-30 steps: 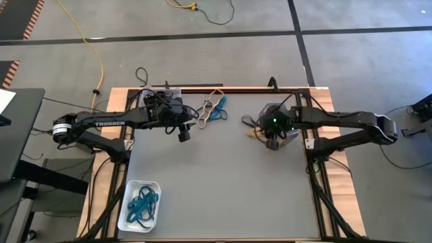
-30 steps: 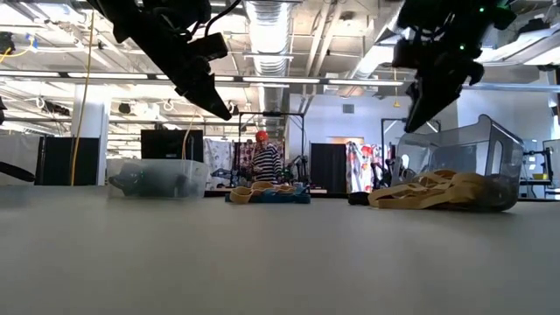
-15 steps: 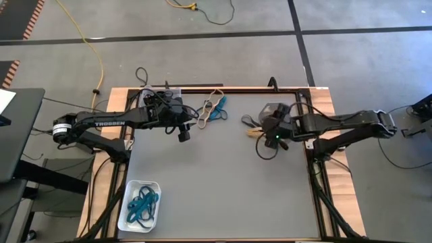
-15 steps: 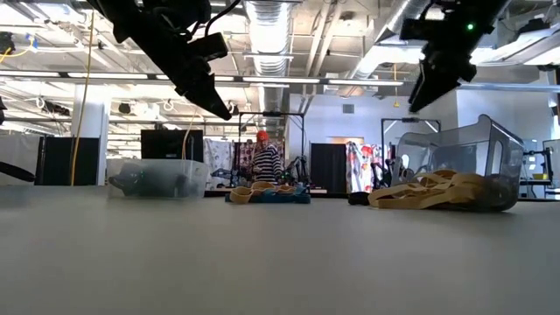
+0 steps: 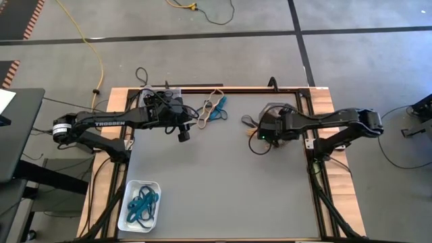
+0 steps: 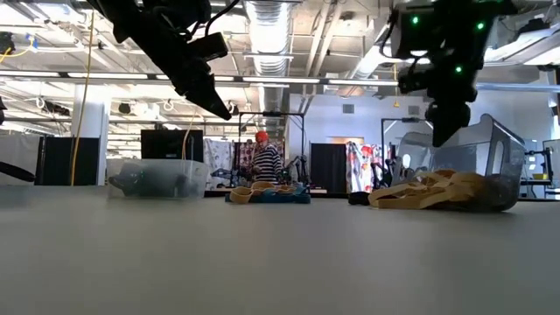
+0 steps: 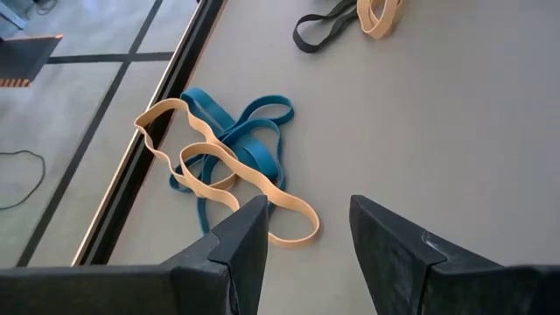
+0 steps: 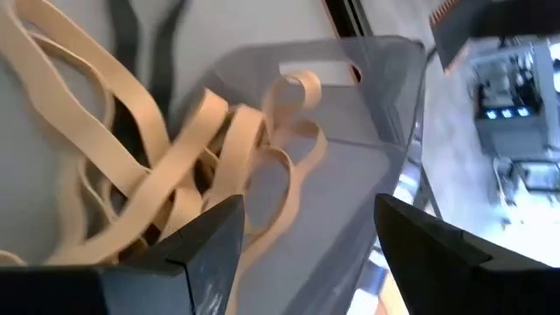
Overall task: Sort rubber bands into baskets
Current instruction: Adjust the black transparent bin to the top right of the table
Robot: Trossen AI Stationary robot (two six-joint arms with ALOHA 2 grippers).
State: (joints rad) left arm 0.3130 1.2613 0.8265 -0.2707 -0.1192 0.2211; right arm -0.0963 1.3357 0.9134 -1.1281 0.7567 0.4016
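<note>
a: how many baskets?

b: three. one clear basket (image 8: 367, 131) lies tipped on its side at the table's (image 5: 223, 182) far right, tan bands (image 8: 149, 166) spilling from its mouth. the white basket (image 5: 140, 205) sits at the near left corner holding teal bands (image 5: 143, 202). another clear basket, with dark contents (image 6: 159, 178), is at the far left, mostly hidden under the left arm.

a: loose bands?

b: between the two clear baskets – two teal (image 7: 241, 140) and one tan (image 7: 219, 171) tangled together. nearer the tipped basket, one black (image 7: 319, 31) and one tan (image 7: 381, 13).

a: grippers?

b: the left gripper (image 7: 302, 254) hovers beside the tangle, fingers apart, empty. the right gripper (image 8: 302, 254) is over the tipped basket's mouth, fingers spread, nothing between them.

a: anything else?

b: a yellow cable (image 5: 91, 47) on the floor – and a person (image 6: 265, 160) beyond the table.
</note>
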